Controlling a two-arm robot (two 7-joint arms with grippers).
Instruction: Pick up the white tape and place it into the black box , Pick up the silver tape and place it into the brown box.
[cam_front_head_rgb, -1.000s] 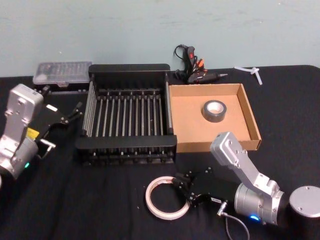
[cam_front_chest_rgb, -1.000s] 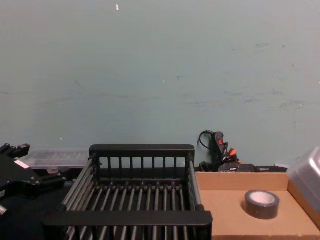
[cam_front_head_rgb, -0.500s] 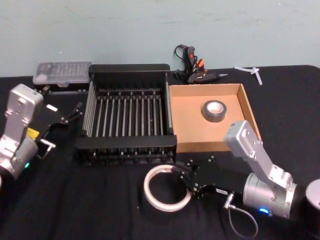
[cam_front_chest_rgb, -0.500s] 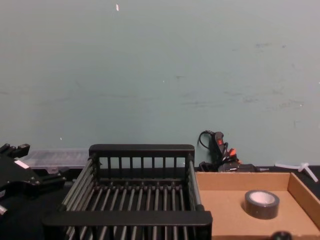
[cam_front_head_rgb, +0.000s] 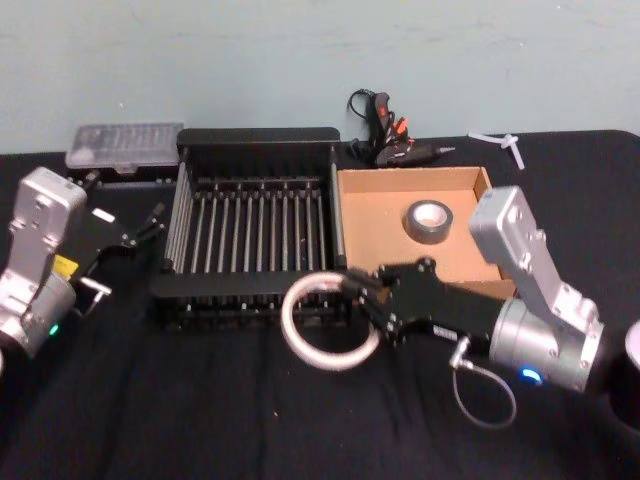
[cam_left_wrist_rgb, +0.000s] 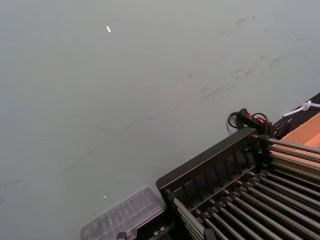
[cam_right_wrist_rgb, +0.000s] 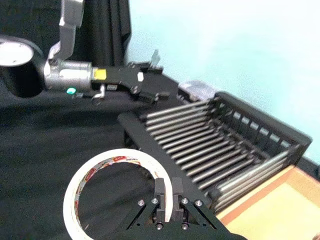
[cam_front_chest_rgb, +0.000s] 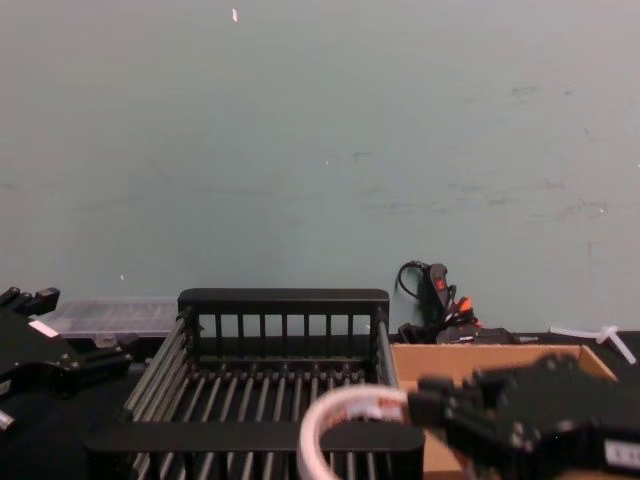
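Observation:
The white tape (cam_front_head_rgb: 300, 345) is a wide ring with red print on its core (cam_right_wrist_rgb: 116, 156). My right gripper (cam_front_head_rgb: 362, 303) is shut on its rim and holds it lifted just in front of the black box's (cam_front_head_rgb: 255, 135) near rim bar. In the chest view the white tape (cam_front_chest_rgb: 318, 428) hangs before the black box (cam_front_chest_rgb: 283, 297), with the right gripper (cam_front_chest_rgb: 432, 408) beside it. The silver tape (cam_front_head_rgb: 428, 220) lies inside the brown box (cam_front_head_rgb: 372, 235). My left gripper (cam_front_head_rgb: 140, 232) is parked open, left of the black box.
A clear plastic case (cam_front_head_rgb: 125, 143) sits to the left of the black box's back corner. A glue gun with cable (cam_front_head_rgb: 388, 138) and a white plastic piece (cam_front_head_rgb: 500, 142) lie by the wall. Black cloth covers the table.
My right gripper has lifted the white tape off the table and carried it up and toward the black box's front rim. The left arm has stayed still.

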